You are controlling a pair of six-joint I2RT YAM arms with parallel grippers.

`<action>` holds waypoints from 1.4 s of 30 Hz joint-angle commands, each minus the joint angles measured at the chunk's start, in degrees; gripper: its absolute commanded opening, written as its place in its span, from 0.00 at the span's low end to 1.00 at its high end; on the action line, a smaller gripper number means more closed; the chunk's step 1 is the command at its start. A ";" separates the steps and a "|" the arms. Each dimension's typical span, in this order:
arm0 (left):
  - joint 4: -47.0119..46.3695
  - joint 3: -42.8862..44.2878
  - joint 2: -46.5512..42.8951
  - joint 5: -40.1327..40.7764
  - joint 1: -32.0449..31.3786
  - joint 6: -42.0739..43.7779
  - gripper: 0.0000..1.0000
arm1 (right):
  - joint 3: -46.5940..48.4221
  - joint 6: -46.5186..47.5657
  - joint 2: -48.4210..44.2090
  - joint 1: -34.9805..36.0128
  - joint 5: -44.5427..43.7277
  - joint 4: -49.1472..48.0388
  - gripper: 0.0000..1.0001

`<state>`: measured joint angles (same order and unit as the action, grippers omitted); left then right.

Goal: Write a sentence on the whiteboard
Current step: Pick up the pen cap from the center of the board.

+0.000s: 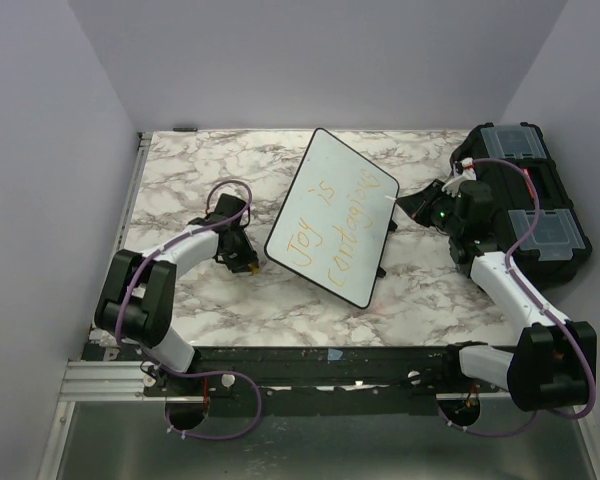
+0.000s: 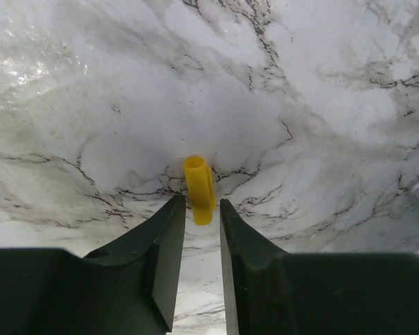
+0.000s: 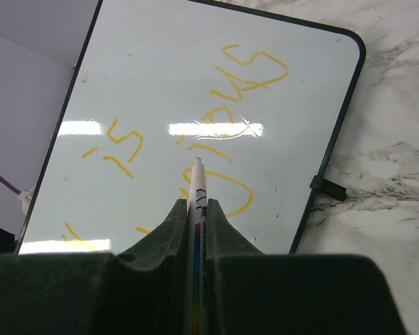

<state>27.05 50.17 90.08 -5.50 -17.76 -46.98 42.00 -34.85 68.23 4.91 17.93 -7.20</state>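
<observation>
The whiteboard (image 1: pixel 325 165) lies slanted on the marble table, with the sentence (image 1: pixel 330 228) "Joy is contagious" in yellow-orange in two lines. The right wrist view shows the whiteboard (image 3: pixel 160 70) and part of the sentence (image 3: pixel 255 70) close up. My right gripper (image 1: pixel 415 205) (image 3: pixel 196 202) is shut on a white marker (image 3: pixel 197 180) whose bare tip points at the board, well above it. My left gripper (image 1: pixel 248 262) (image 2: pixel 202 206) is low over the table left of the board. Its jaws are narrowly open around the near end of a yellow cap (image 2: pixel 199 183) (image 1: pixel 252 267), with a sliver of gap showing.
A black toolbox (image 1: pixel 530 200) with clear lids stands at the back right, behind my right arm. Grey walls close in the table on both sides and at the back. Small black feet (image 3: pixel 327 187) stick out from the board's rim.
</observation>
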 commanded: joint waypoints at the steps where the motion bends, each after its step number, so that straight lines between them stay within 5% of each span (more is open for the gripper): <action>1: 3.07 3.37 1.52 2.98 -0.99 -4.11 0.26 | -0.84 0.73 -0.30 0.19 1.95 -0.44 0.01; 15: 2.42 4.57 7.98 4.85 -4.05 -4.50 0.25 | -1.74 0.90 -0.70 0.20 2.37 -0.72 0.01; 25: 0.72 4.69 8.67 5.05 -4.55 -1.66 0.01 | -1.69 0.92 -0.76 0.19 2.67 -0.76 0.01; 42: -4.97 -3.64 -10.63 -0.80 -4.74 7.78 0.00 | 4.33 -0.82 -1.85 0.19 14.84 -1.73 0.01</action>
<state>23.07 46.87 84.44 -4.34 -22.26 -42.61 42.83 -35.18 67.70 4.91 25.82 -7.27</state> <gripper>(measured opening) 0.122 0.125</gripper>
